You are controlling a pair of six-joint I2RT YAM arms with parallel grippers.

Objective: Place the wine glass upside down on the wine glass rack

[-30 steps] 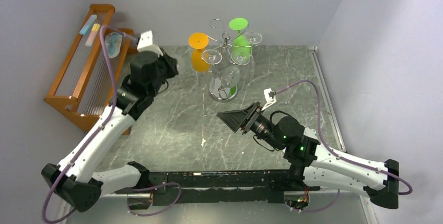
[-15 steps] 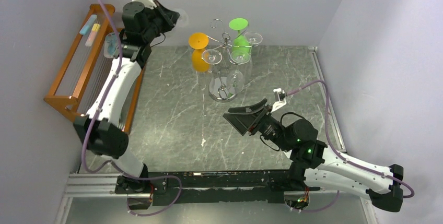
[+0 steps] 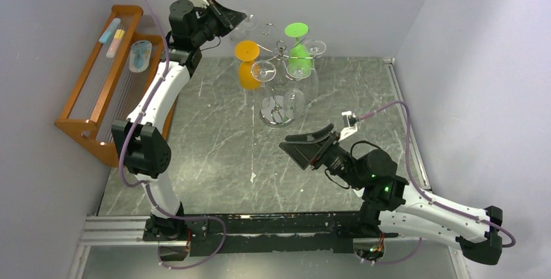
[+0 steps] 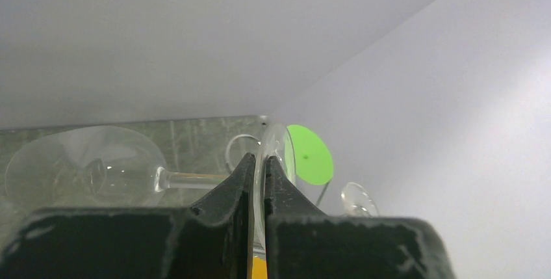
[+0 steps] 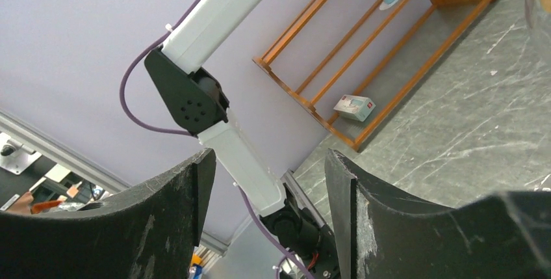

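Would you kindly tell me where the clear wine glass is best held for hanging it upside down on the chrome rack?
Take the clear wine glass by the edge of its foot, as the left tool does. That thin flat disc fits between shut fingers and leaves the stem bare for the rack's wire arms. Come edge-on, from the end away from the bowl.

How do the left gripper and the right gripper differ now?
The left gripper has its jaws shut on the foot of a clear wine glass; the right gripper has its jaws apart, empty. The left gripper is high by the back wall, left of the wine glass rack; the right gripper is in front of the rack. Both are black.
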